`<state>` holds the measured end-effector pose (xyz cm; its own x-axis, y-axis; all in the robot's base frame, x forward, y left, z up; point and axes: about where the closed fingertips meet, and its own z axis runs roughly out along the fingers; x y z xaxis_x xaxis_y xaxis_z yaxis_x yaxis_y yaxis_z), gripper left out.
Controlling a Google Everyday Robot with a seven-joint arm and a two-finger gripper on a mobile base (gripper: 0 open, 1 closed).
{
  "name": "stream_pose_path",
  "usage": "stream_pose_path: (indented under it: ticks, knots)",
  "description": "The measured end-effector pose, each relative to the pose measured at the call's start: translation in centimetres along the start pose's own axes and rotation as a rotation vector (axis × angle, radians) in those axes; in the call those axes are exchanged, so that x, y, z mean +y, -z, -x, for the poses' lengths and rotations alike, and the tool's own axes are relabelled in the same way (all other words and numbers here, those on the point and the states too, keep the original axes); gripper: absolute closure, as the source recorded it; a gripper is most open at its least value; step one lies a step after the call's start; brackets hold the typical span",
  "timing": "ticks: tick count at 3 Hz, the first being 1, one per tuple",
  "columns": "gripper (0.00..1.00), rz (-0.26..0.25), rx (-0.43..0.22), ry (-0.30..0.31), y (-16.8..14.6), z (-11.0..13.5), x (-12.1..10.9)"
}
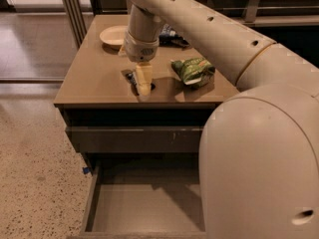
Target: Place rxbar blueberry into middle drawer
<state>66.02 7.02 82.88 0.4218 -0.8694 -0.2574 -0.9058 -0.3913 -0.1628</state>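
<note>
The rxbar blueberry (131,77), a small dark bar, lies flat on the cabinet top near its front edge. My gripper (143,82) hangs straight down from the arm and is right on the bar, covering its right part. The middle drawer (144,210) is pulled open low in the view, below the cabinet top and nearer the camera than the bar. Its plain tray holds nothing I can see. My arm's large pale body covers the drawer's right side.
A green snack bag (193,69) lies right of the gripper. A pale plate (113,34) and a dark blue chip bag (169,34) sit at the back of the top. A shut drawer front with pale scratches (134,139) is above the open drawer. Speckled floor lies at left.
</note>
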Motion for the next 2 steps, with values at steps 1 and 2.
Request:
stream_pose_path:
  ticks: [1,2]
  knots:
    - [0.0,0.004,0.005,-0.016,-0.3,-0.7,0.1]
    - [0.0,-0.006,-0.002,-0.045,0.0,-2.5,0.6]
